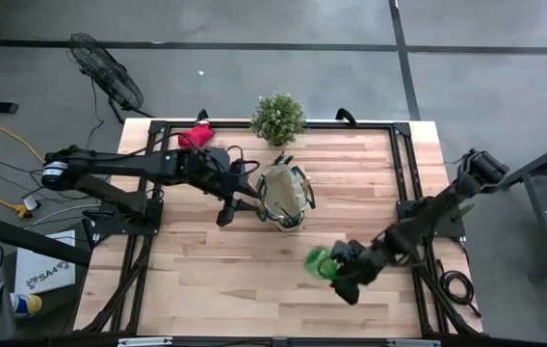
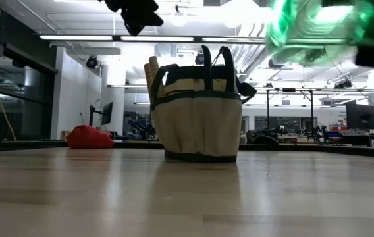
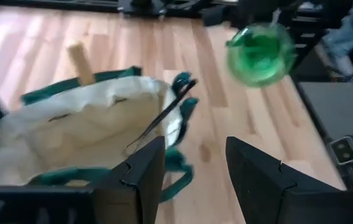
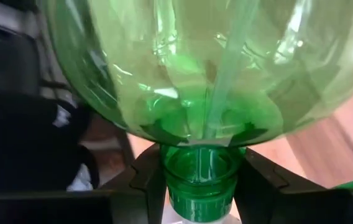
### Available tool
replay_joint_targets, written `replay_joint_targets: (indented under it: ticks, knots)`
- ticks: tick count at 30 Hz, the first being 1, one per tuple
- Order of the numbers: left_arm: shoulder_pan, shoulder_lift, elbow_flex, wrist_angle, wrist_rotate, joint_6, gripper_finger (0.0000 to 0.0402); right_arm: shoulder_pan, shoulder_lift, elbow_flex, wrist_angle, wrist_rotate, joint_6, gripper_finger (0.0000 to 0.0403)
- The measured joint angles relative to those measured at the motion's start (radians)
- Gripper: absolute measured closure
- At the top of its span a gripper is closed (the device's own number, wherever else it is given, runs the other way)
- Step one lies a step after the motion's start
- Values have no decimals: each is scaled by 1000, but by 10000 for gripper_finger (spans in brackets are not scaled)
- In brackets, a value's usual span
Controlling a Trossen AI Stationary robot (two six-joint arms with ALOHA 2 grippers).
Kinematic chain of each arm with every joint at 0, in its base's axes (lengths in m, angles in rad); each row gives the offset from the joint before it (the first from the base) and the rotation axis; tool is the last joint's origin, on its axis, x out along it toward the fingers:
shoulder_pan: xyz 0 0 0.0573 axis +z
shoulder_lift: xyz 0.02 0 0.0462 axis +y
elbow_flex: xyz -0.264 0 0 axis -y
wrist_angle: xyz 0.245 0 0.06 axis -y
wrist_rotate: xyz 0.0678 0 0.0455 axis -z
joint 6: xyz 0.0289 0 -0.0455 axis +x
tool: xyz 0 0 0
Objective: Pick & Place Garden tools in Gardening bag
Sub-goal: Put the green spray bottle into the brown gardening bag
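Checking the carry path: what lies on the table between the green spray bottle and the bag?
Nothing: in the high view only bare wood separates the spray bottle, held by the right gripper, from the bag.

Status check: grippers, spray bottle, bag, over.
Right gripper shut on spray bottle neck, lifted. Left gripper open, empty, beside gardening bag. Path to bag clear.

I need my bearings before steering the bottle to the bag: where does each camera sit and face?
High: above the table, straight down; both arms, gardening bag, right gripper shut on spray bottle.
Low: at tabletop level, facing the bag; bottle held in the air.
Left wrist: past the open left gripper onto the bag.
Right wrist: on the bottle's neck.
All four views share the bottle.
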Motion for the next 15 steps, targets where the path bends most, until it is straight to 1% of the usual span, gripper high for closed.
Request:
replay_joint_targets:
  ticks: [3, 6, 10, 15]
  knots:
    - [0, -31, 0, -12, -51, 2, 234, -59, -61, 0, 40, 2, -60, 268]
    - [0, -65, 0, -20, -81, 2, 234, -120, -107, 0, 86, 4, -126, 270]
    - [0, -101, 0, -23, -95, 2, 234, -208, -152, 1, 184, 12, -236, 269]
    - [0, -123, 0, -28, -95, -1, 234, -323, -161, 1, 351, 32, -398, 269]
